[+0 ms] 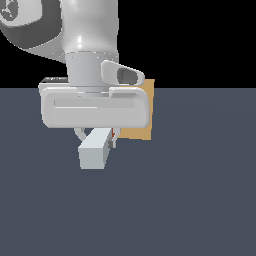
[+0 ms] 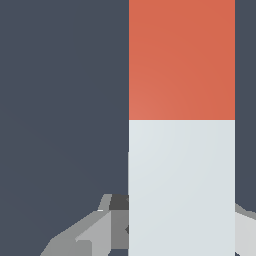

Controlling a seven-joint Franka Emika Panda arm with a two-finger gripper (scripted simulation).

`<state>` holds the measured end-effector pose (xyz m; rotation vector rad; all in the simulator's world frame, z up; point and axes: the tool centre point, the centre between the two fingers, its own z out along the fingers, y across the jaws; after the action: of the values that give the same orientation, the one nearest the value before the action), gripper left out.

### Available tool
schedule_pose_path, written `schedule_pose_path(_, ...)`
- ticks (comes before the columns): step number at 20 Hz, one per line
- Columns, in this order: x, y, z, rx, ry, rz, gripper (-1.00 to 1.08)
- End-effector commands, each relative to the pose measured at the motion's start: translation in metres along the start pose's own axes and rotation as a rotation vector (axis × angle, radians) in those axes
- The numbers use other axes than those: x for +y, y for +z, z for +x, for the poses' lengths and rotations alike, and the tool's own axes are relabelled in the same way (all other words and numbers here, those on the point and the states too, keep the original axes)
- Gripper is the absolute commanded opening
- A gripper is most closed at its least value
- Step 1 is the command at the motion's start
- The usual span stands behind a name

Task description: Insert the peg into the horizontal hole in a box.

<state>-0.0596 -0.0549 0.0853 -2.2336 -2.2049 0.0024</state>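
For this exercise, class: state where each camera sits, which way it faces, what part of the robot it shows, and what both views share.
Exterior view: off the arm, facing the gripper head-on; shows the arm's white links, the peg end-on and the box behind.
Wrist view: on the wrist, looking down along the peg to the grey floor; only the fingers show.
Shared: the peg and gripper.

Matt, smooth peg (image 2: 181, 125); flat matt tan box (image 1: 142, 112); glossy plastic-looking arm shell (image 1: 90, 35).
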Motion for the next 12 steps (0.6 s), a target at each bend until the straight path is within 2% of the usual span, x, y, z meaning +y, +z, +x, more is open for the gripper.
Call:
schedule_pose_path(1,-0.005,-0.007,0.014,0.000,0.042,-0.003,-1.00)
schedule_pose_path(12,-0.017,-0.022,0.056,-0.001,0.159,-0.003,-1.00)
